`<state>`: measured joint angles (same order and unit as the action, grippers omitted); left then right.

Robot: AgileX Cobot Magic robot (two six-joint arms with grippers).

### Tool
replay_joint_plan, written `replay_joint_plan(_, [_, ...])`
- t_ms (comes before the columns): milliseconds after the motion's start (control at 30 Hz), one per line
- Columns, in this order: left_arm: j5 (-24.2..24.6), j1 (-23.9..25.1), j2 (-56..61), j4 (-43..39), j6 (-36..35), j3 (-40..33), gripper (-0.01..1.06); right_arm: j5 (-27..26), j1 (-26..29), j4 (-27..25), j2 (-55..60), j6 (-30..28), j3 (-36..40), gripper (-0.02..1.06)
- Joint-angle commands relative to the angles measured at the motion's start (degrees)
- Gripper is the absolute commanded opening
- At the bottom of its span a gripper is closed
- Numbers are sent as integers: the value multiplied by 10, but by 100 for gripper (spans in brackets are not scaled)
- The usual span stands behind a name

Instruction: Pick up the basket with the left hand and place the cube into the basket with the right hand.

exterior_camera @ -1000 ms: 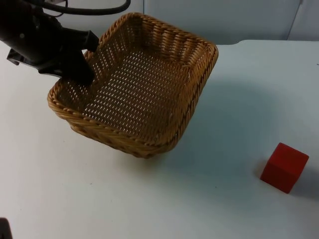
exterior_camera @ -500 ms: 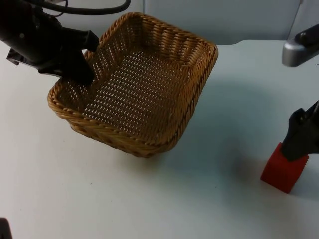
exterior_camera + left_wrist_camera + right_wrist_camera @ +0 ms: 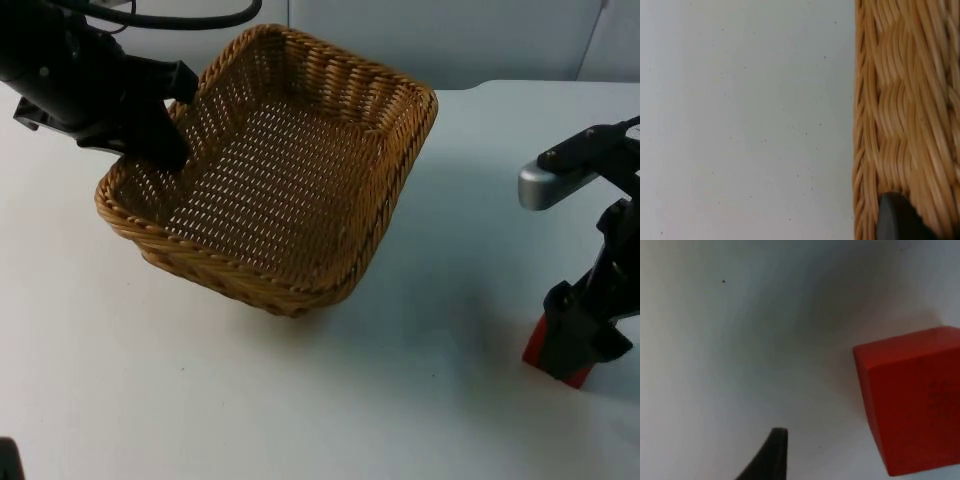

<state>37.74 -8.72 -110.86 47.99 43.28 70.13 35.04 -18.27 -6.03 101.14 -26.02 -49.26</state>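
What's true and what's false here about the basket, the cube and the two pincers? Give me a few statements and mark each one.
1. The left pincer grips the basket by its rim. True.
2. The red cube lies inside the basket. False: it sits on the white table, apart from the basket.
3. The right pincer is down at the cube. True.
4. The basket holds a second cube. False: its woven bottom is bare.
5. The cube is blue. False: it is red.

No legible txt anywhere.
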Motion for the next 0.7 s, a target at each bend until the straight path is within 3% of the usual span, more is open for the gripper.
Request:
replay_joint_plan(0, [0,0,8,16,-3,4,0,-26,-2,-3,13,-5,-5,104])
replay_joint_plan(200, [0,0,8,16,-3,4,0,-48,-2,-3,40,-4,-5,104])
replay_joint_plan(267, [0,0,8,16,-3,4,0,-57,-2,-3,53,-4,-5,99])
replay_joint_plan(333, [0,0,8,16,-3,4,0,-70,-2,-1,63,4,-5,82])
replay_joint_plan(367, [0,0,8,16,-3,4,0,-82,-2,-1,66,8,-5,66])
replay_joint_plan(400, [0,0,8,16,-3,4,0,-82,-2,-1,66,8,-5,66])
replay_joint_plan(433, [0,0,8,16,-3,4,0,-94,-2,0,65,14,-5,51])
replay_joint_plan(500, [0,0,8,16,-3,4,0,-122,-2,20,64,50,-10,8])
replay_joint_plan(533, [0,0,8,16,-3,4,0,-122,-2,47,63,81,-20,0])
replay_joint_plan(567, [0,0,8,16,-3,4,0,-122,-2,47,63,81,-20,0])
replay_joint_plan(667, [0,0,8,16,-3,4,0,-64,-2,155,51,177,-81,0])
